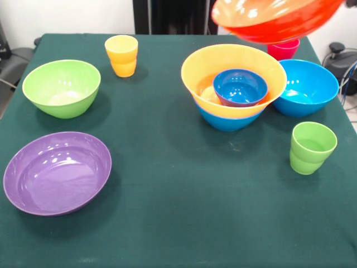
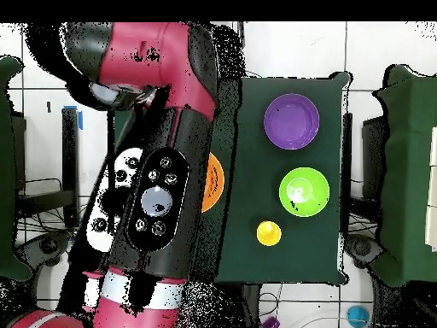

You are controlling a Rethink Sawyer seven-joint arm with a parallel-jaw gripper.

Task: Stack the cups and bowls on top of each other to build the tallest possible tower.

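Overhead view: the arm (image 2: 158,162) hides all but the purple and lime green bowls, the yellow cup and an orange bowl (image 2: 213,182) sliver.

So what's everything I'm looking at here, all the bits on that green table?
purple bowl: one, wide, near left corner
lime green bowl: one, left, behind the purple
yellow cup: one, far left-centre
tower: three nested bowls, blue lowest, yellow-orange, small blue inside; right of centre
blue bowl: one, right of the tower
green cup: one, near right
red-pink cup: one, far right, partly hidden
orange-red bowl: one, raised, tilted, above the tower
arm: one, red and black; gripper hidden
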